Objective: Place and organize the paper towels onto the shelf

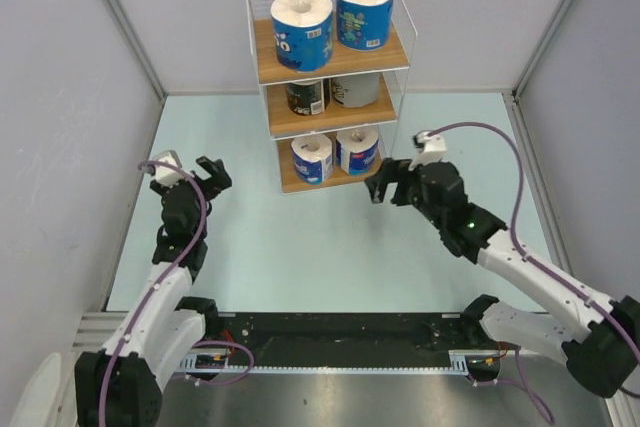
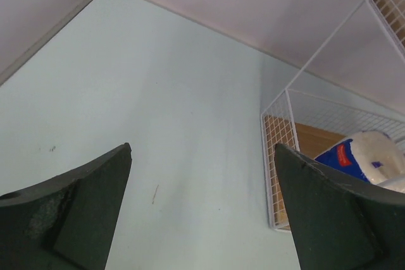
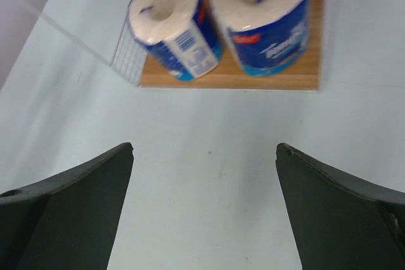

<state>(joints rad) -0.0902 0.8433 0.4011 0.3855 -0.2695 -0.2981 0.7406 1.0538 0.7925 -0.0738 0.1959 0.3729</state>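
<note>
The shelf (image 1: 400, 55) stands at the back middle of the table. Two blue-wrapped rolls (image 1: 302, 29) sit on its top board. A dark-wrapped roll (image 1: 306, 97) and a grey-wrapped roll (image 1: 355, 90) sit on the middle board. Two blue-wrapped rolls (image 1: 312, 158) sit on the bottom board, and they also show in the right wrist view (image 3: 261, 20). My right gripper (image 1: 385, 185) is open and empty, just in front of the bottom board; in its wrist view (image 3: 204, 150) it is over bare table. My left gripper (image 1: 203, 175) is open and empty, left of the shelf (image 2: 278, 156).
Grey walls (image 1: 60, 97) close in the table on the left, back and right. A black rail (image 1: 340, 332) with the arm bases runs along the near edge. The table top (image 1: 300, 247) is pale green.
</note>
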